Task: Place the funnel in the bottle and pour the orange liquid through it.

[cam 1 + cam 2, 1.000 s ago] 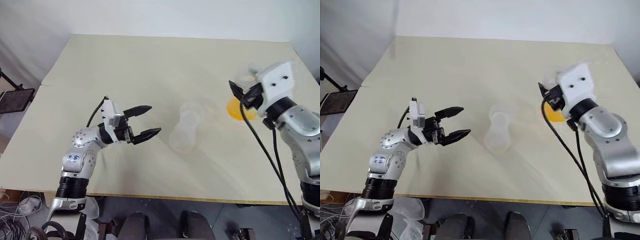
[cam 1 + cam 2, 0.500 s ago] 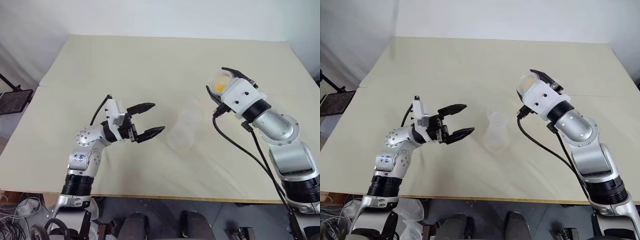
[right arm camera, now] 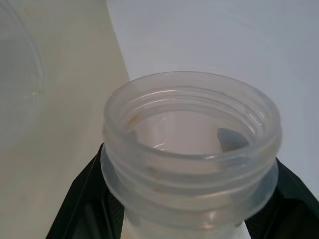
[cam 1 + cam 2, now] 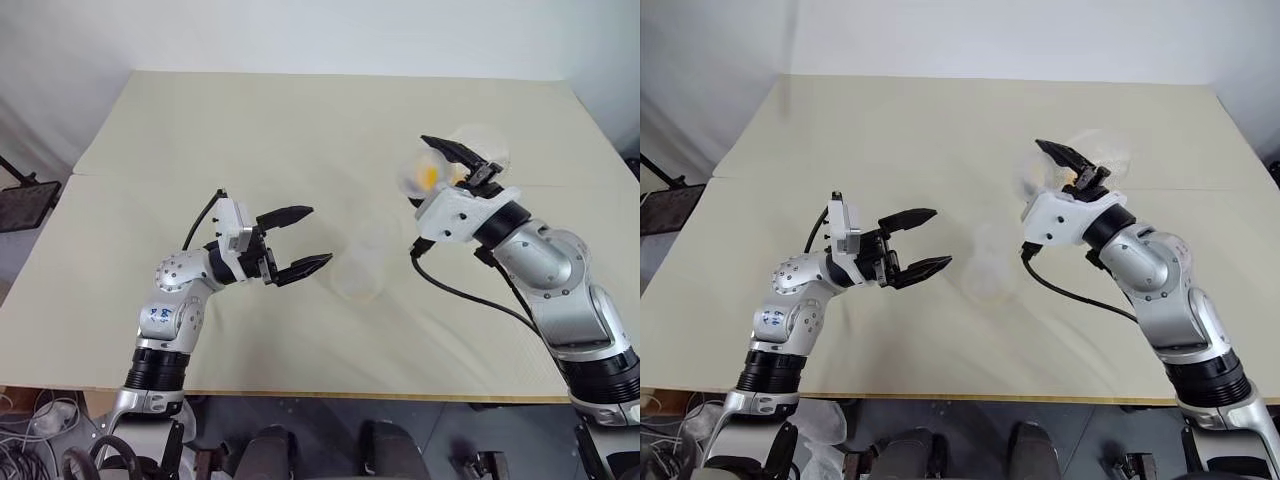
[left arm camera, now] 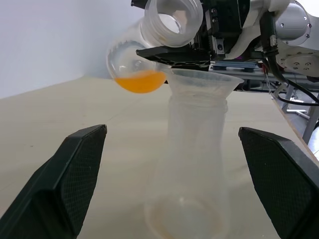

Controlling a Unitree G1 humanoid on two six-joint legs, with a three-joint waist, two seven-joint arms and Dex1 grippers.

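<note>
Pale cream bench (image 4: 250, 130) carries a clear conical flask (image 5: 192, 164) standing upright near its middle, between the two arms; a translucent plastic funnel (image 5: 202, 82) sits in its neck, wide rim up. This flask is close to invisible against the bench from the head views. Right end effector (image 4: 455, 165), black fingers pressed together around the neck of a small clear round-bellied bottle with a wide threaded mouth (image 5: 154, 40), holds it off the bench, tilted, just beside and slightly above the funnel rim. From the right wrist view, the threaded mouth (image 3: 192, 149) sits between the black fingers, mouth open. A small amount of translucent yellow-orange liquid (image 5: 140, 82) pools in the low side of the bottle's belly, short of the mouth. Left end effector (image 4: 300, 240) hovers above the bench just beside the flask, fingers spread wide, holding nothing, with the flask between the fingertips' lines of sight in the left wrist view.
</note>
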